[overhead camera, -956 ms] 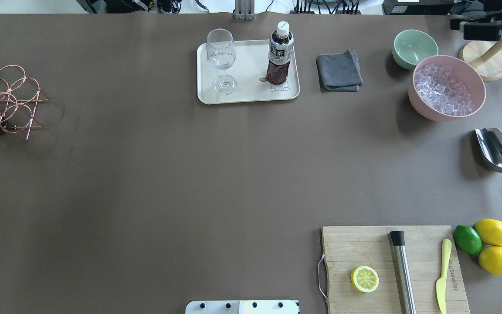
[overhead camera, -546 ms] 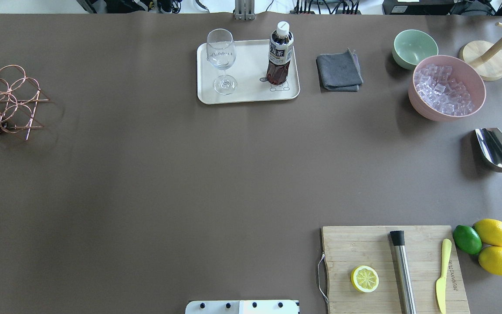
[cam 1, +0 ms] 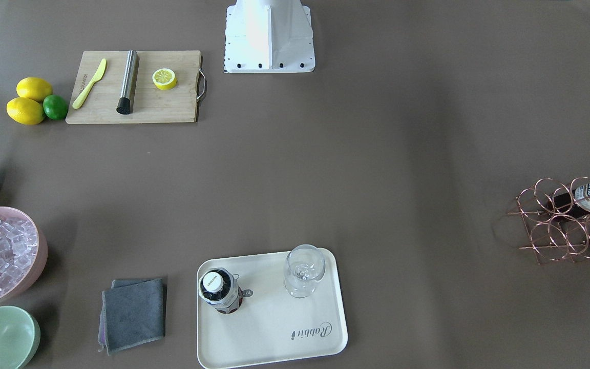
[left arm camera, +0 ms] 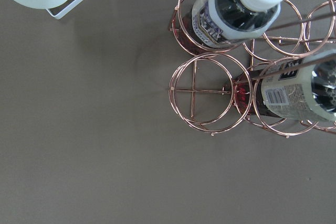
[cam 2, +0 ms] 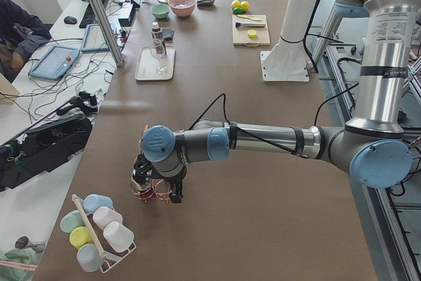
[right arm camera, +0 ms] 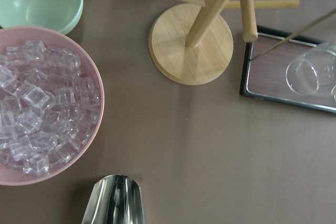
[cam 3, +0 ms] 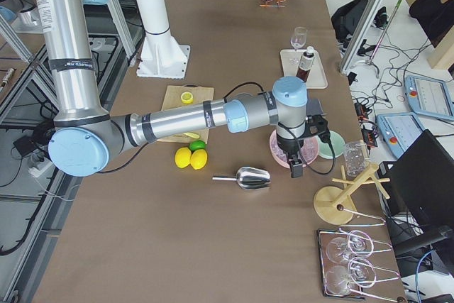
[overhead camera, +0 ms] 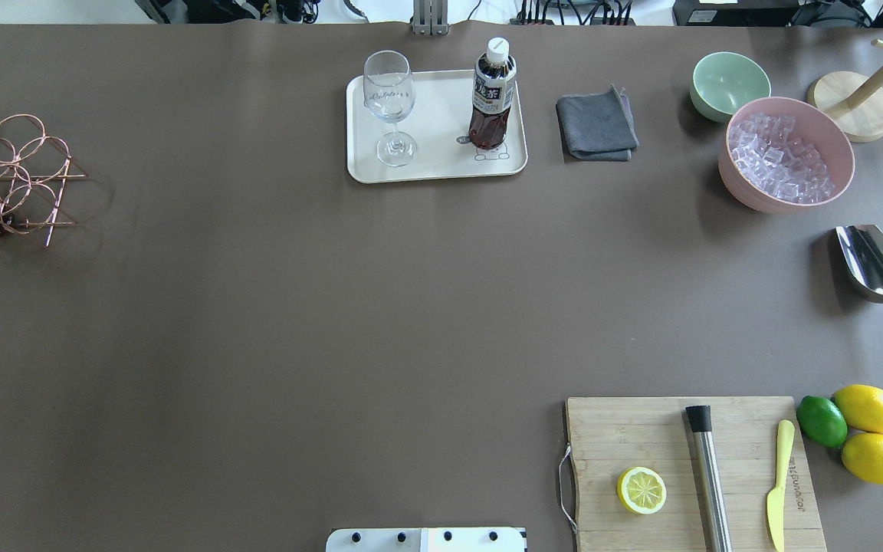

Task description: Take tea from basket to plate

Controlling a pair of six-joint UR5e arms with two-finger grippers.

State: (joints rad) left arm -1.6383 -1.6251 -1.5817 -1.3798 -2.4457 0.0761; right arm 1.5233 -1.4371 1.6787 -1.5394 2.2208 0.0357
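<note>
One tea bottle [overhead camera: 493,96] stands on the plate [overhead camera: 441,170] beside one wine glass [overhead camera: 390,107] — two other bottles [left arm camera: 236,9] sit in the basket [left arm camera: 202,95] — neither the left hand [cam 2: 158,192] nor right hand [cam 3: 296,164] is closed.

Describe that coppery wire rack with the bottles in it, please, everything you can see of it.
The basket is thin, shiny rose-gold wire bent into round rings joined side by side. It stands on the brown table at the robot's left end. Two tea bottles sit in its rings: one shows its white cap, the other leans, cap out of view. Another ring is empty, a wire cross at its bottom. The left pincer hangs just above; whether it touches cannot be told.
</note>
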